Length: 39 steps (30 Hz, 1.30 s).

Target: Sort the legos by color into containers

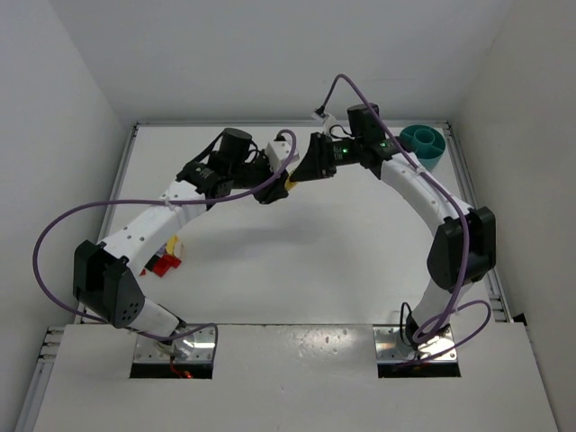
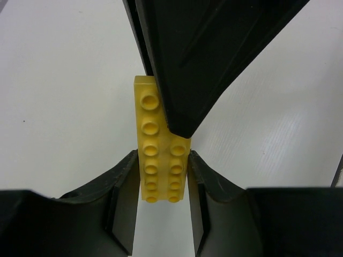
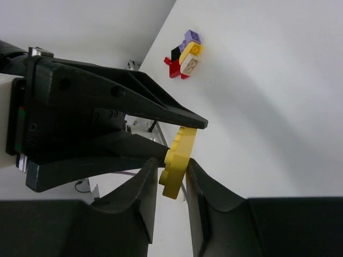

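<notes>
A flat yellow lego is held in the air between both grippers at the back middle of the table. My left gripper is shut on its near end, edge to edge. My right gripper is closed round the other end across its thickness. Its right pad touches the plate's back and its left pad sits at the studs. In the top view the two grippers meet tip to tip. The teal dish stands at the back right. A clump of red, yellow, purple and cream legos lies on the table.
The clump of legos also shows in the top view, at the left under the left arm. White walls close the table at back and sides. A purple cable loops off each arm.
</notes>
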Tool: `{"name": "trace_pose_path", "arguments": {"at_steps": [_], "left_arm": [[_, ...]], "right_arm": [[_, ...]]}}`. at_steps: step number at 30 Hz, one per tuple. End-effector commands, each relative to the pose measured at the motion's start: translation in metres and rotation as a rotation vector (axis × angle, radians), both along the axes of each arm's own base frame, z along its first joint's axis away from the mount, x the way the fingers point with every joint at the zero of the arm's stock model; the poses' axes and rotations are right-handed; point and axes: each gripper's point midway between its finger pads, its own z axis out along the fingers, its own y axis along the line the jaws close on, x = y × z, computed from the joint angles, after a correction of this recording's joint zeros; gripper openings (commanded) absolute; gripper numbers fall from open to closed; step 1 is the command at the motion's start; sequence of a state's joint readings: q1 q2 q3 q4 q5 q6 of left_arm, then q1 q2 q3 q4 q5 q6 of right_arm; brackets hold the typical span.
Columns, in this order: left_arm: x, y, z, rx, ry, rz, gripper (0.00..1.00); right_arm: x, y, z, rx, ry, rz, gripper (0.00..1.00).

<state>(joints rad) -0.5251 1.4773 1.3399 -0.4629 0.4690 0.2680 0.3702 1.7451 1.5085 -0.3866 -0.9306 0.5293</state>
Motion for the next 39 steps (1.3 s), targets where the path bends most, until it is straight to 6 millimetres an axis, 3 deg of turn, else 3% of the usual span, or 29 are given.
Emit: {"name": "trace_pose_path", "arguments": {"at_steps": [1,5,7,11,13,17,20,21,22,23,25,27,28,30,31,32,35,36,39], "left_arm": [[0.006,-0.007,0.024,-0.029,-0.069,-0.006,0.33],[0.006,-0.007,0.024,-0.029,-0.069,-0.006,0.37],[0.005,-0.006,0.028,-0.034,-0.077,-0.006,0.51],[0.002,0.000,0.022,-0.018,-0.073,0.012,0.66],[0.000,0.002,0.020,-0.016,-0.066,0.024,0.91],[-0.008,0.012,0.022,-0.017,-0.081,0.051,1.00],[-0.014,0.020,0.030,-0.026,-0.103,0.079,1.00],[-0.012,0.025,0.036,-0.033,-0.112,0.103,1.00],[-0.016,0.028,0.034,-0.029,-0.105,0.103,1.00],[-0.015,0.035,0.039,-0.033,-0.111,0.134,1.00],[-0.010,0.046,0.037,-0.021,-0.109,0.193,1.00],[-0.005,0.061,0.035,-0.021,-0.093,0.258,1.00],[-0.003,0.066,0.029,-0.012,-0.081,0.271,1.00],[-0.001,0.079,0.026,-0.011,-0.068,0.309,1.00],[-0.003,0.079,0.024,-0.004,-0.056,0.309,1.00],[-0.003,0.082,0.022,-0.002,-0.046,0.311,1.00],[-0.003,0.091,0.014,0.014,-0.021,0.333,1.00],[-0.004,0.091,0.018,0.008,-0.030,0.333,1.00],[-0.002,0.099,0.021,0.008,-0.039,0.371,1.00]], "right_arm": [[-0.005,0.007,0.001,0.031,0.009,0.040,0.26],[-0.006,0.007,-0.003,0.026,0.006,0.044,0.14],[-0.007,0.005,-0.005,0.008,0.008,0.041,0.08],[0.008,-0.012,-0.010,-0.055,-0.052,-0.016,0.00],[0.016,-0.021,-0.005,-0.108,-0.099,-0.052,0.00],[0.043,-0.055,-0.005,-0.158,-0.129,-0.156,0.00],[0.071,-0.104,0.004,-0.232,-0.179,-0.278,0.00],[0.087,-0.132,-0.002,-0.296,-0.190,-0.353,0.00],[0.090,-0.148,-0.007,-0.341,-0.180,-0.381,0.00],[0.099,-0.163,0.003,-0.368,-0.218,-0.418,0.00],[0.119,-0.211,-0.006,-0.468,-0.237,-0.509,0.00],[0.135,-0.250,-0.004,-0.546,-0.263,-0.577,0.00],[0.143,-0.280,-0.005,-0.574,-0.254,-0.628,0.00],[0.163,-0.314,-0.013,-0.629,-0.234,-0.663,0.00],[0.175,-0.338,0.004,-0.638,-0.275,-0.704,0.00],[0.182,-0.354,-0.015,-0.685,-0.240,-0.717,0.00],[0.200,-0.385,-0.010,-0.784,-0.298,-0.782,0.00],[0.208,-0.395,-0.022,-0.801,-0.282,-0.796,0.00],[0.220,-0.410,-0.010,-0.847,-0.333,-0.860,0.00]]}}
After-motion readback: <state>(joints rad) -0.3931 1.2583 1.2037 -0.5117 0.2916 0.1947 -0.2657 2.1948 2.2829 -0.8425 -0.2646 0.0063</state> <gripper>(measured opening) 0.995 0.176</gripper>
